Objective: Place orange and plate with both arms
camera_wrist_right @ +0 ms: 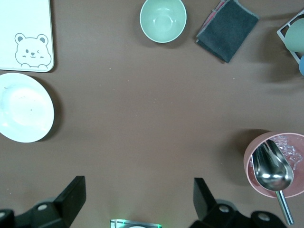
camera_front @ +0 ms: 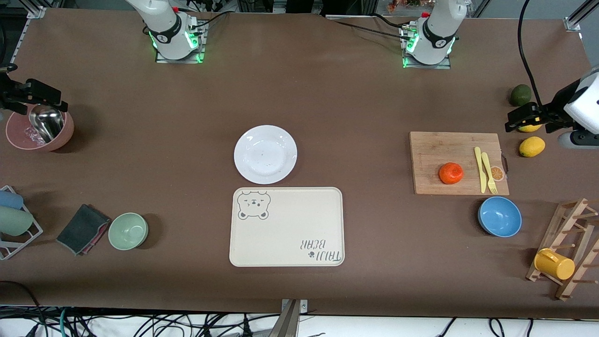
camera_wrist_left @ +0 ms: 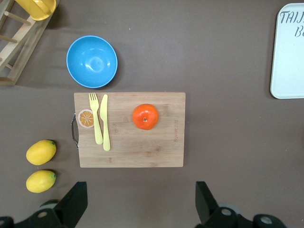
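The orange [camera_front: 451, 172] [camera_wrist_left: 145, 116] lies on a wooden cutting board [camera_front: 440, 150] toward the left arm's end of the table. The white plate [camera_front: 265, 154] [camera_wrist_right: 21, 107] sits mid-table, just farther from the front camera than the beige bear-print tray [camera_front: 286, 234]. My left gripper [camera_front: 522, 118] [camera_wrist_left: 141, 199] hangs open and empty above the lemons beside the board. My right gripper [camera_front: 44, 96] [camera_wrist_right: 139, 197] is open too, empty, over a pink bowl at the right arm's end.
A yellow knife and fork [camera_front: 484, 168] lie on the board. Nearby are a blue bowl [camera_front: 500, 216], lemons [camera_front: 531, 146], an avocado [camera_front: 520, 95] and a mug rack [camera_front: 568, 252]. The pink bowl [camera_front: 40, 131] holds a scoop. A green bowl [camera_front: 128, 230] and folded cloth [camera_front: 83, 228] lie near the front.
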